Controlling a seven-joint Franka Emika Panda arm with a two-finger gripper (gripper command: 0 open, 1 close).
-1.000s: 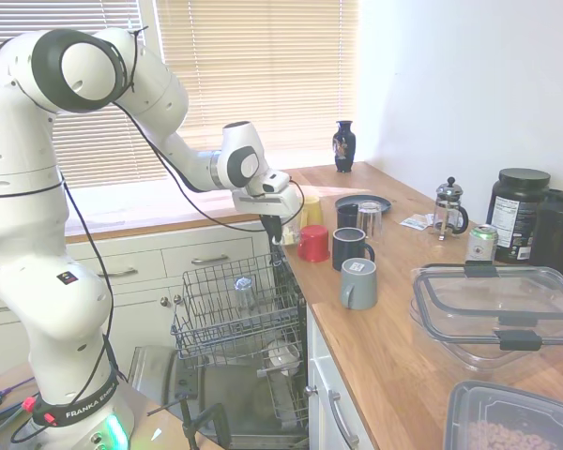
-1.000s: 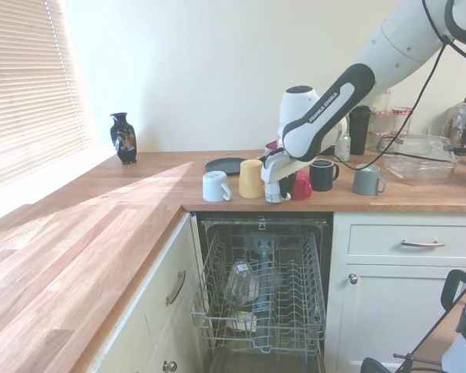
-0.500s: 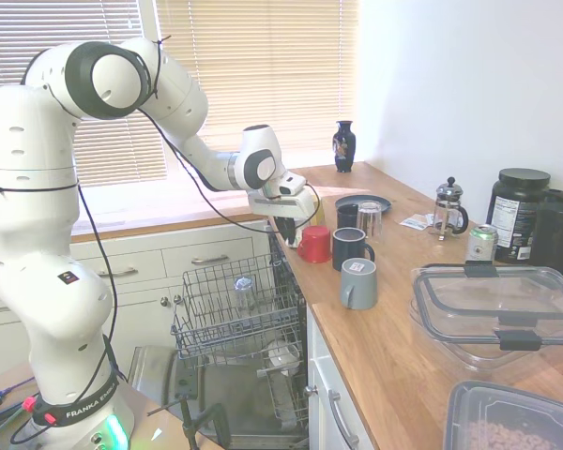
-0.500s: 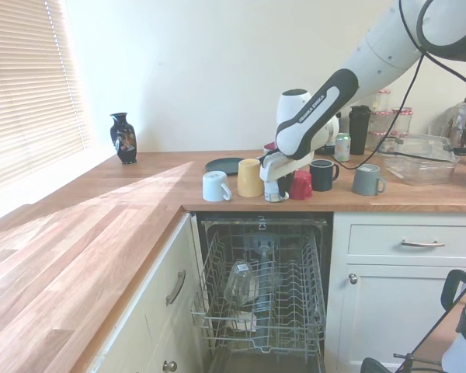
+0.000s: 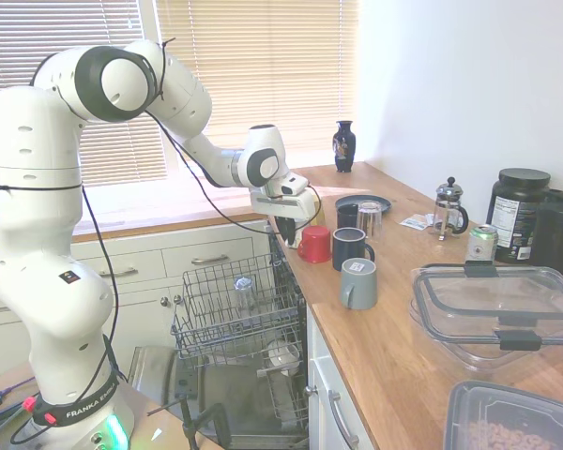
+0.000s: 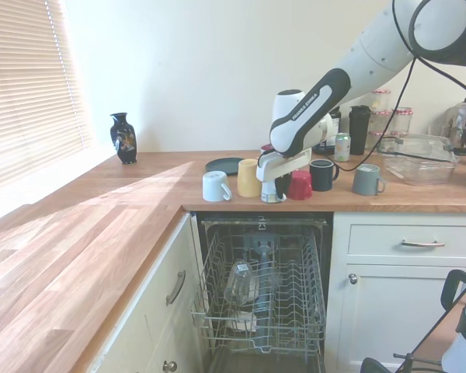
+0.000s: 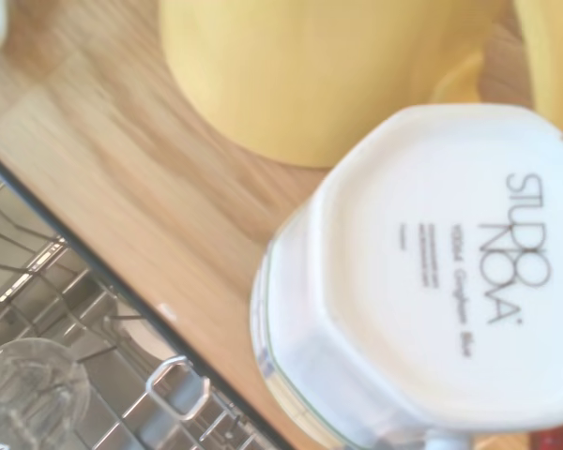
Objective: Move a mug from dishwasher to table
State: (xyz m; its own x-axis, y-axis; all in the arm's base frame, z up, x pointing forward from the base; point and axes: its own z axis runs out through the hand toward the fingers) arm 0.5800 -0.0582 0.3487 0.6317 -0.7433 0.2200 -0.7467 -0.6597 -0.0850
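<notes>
The mug (image 7: 432,281) is upside down under my hand (image 5: 289,232) – its flat white base with printed lettering fills the wrist view. It sits low over the front edge of the counter (image 5: 394,337), just beside the yellow mug (image 6: 250,179) and close to the red mug (image 6: 300,185). The open dishwasher (image 6: 256,295) is below. Whether it already rests on the wood, and whether my hand is clamped on it or loose around it, I cannot tell from either outside view.

I judge it to be rigid glazed ceramic, fairly light for its bulk, smooth enough to slip and likely to chip on a hard knock. The best hold looks to be across the straight wall below the base, away from the handle, and it should be set down gently.

Against a second ago, my hand has shifted only a few centimetres, sideways and slightly down – and my elbow has moved a little with it
</notes>
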